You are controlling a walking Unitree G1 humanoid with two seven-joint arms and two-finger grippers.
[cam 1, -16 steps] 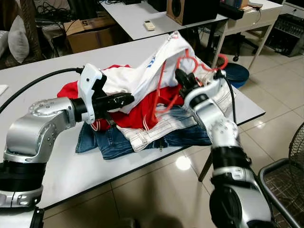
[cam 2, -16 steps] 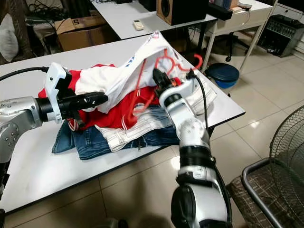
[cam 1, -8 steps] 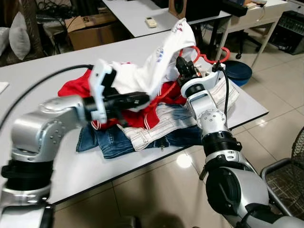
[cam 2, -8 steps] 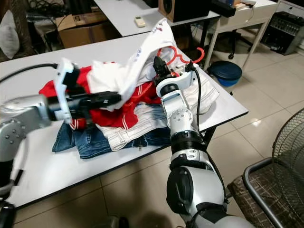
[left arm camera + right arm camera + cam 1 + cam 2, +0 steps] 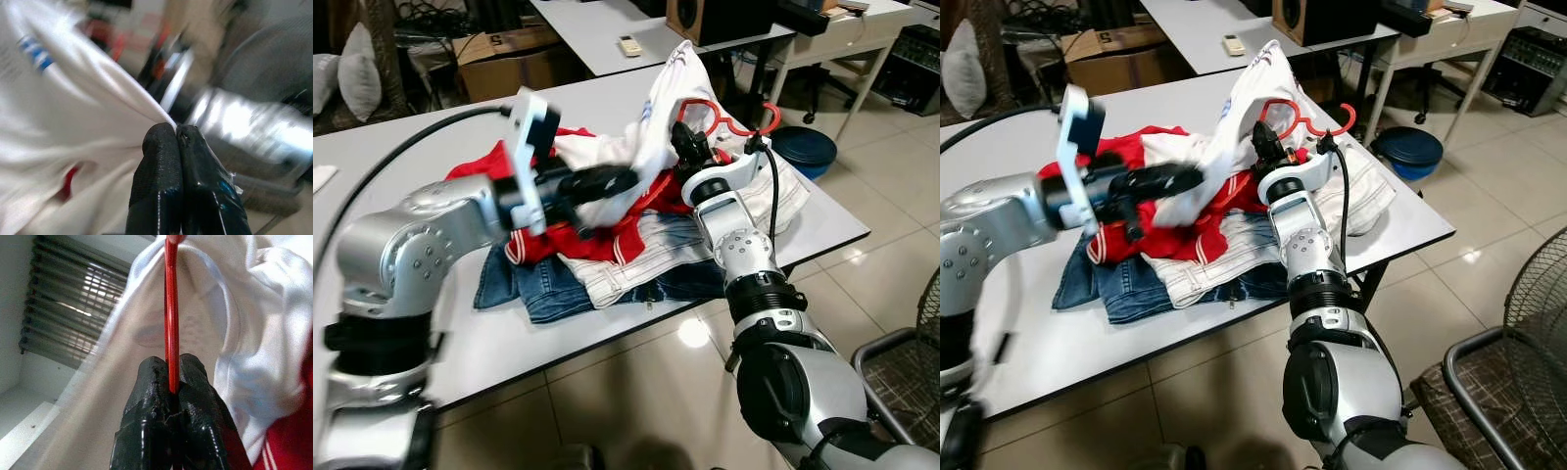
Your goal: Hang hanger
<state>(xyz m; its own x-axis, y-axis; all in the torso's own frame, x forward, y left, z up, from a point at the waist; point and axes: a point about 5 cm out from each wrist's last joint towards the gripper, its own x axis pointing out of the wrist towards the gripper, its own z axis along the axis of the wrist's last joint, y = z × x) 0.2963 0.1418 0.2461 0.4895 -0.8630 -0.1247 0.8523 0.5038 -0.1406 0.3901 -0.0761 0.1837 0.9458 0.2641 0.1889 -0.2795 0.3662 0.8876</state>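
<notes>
- Workroom setting: your grey table [image 5: 440, 352] stands on a glossy tiled floor [image 5: 636, 392], with a second table [image 5: 597, 34] at the far side carrying a remote control [image 5: 631, 45] and a wooden speaker [image 5: 720, 18].
- On your table lies a heap of clothing: blue jeans [image 5: 524, 289] at the near left edge, red garments [image 5: 558, 240] over them, a striped white piece [image 5: 641, 257] in the middle.
- Your left gripper [image 5: 176, 133] has its fingers pressed together on a fold of the white shirt [image 5: 661, 108], holding it above the heap.
- Your right gripper [image 5: 168, 382] is clamped on a bar of the red hanger [image 5: 1304, 119].
- You will find the hanger raised over the far right of the heap, partly inside the white shirt, its hook toward the right.
</notes>
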